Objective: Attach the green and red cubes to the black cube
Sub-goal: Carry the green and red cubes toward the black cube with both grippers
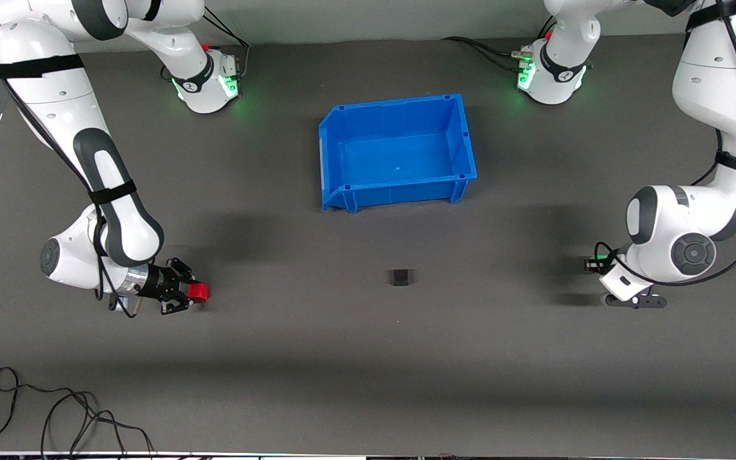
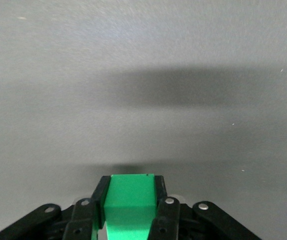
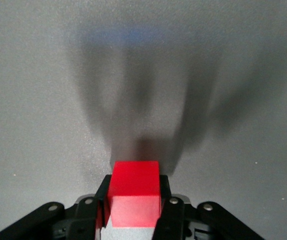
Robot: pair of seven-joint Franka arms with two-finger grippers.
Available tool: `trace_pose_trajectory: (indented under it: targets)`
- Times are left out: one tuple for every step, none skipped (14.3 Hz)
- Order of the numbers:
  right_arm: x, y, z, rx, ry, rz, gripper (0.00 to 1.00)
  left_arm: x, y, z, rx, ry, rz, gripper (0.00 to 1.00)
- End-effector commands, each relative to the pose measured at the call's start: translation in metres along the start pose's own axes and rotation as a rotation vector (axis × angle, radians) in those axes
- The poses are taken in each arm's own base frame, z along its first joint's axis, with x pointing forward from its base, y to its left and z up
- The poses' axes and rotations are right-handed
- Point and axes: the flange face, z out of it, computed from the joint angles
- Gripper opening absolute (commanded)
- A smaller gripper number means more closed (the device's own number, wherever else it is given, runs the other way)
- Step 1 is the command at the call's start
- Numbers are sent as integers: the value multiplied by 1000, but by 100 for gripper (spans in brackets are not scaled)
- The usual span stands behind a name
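Near the mat's middle, nearer the camera than the blue bin (image 1: 342,131), we see the black cube (image 1: 400,277). Our right gripper (image 1: 197,294) clamps the red cube (image 1: 199,292); our left gripper (image 2: 130,200) clamps the green cube (image 2: 129,205).

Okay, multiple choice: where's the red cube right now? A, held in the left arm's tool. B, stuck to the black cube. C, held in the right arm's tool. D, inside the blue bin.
C: the red cube sits clamped between the fingers of the right tool, toward the right arm's end of the table, apart from the black cube and the blue bin.
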Motion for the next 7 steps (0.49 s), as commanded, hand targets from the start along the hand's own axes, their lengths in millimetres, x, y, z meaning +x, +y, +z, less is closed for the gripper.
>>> trace_pose_trajectory:
  targets:
    - [-3, -5, -2, 19, -15, -18, 22, 14, 12, -41, -60, -41, -204, 0]
    - [-4, -6, -5, 22, -17, -20, 22, 19, 27, -56, -98, -50, -311, 0]
    - [-7, -9, -11, 33, -16, -26, 22, 26, 36, -66, -127, -57, -431, 0]
    - [-13, -12, -20, 42, -20, -27, 22, 30, 42, -68, -137, -63, -539, 0]
    - [-21, -14, -29, 50, -26, -31, 22, 29, 55, -69, -133, -69, -602, 0]
    - [-30, -16, -37, 52, -33, -30, 22, 30, 70, -69, -132, -69, -668, 0]
    - [-40, -21, -43, 52, -36, -23, 22, 31, 84, -70, -131, -63, -728, 0]
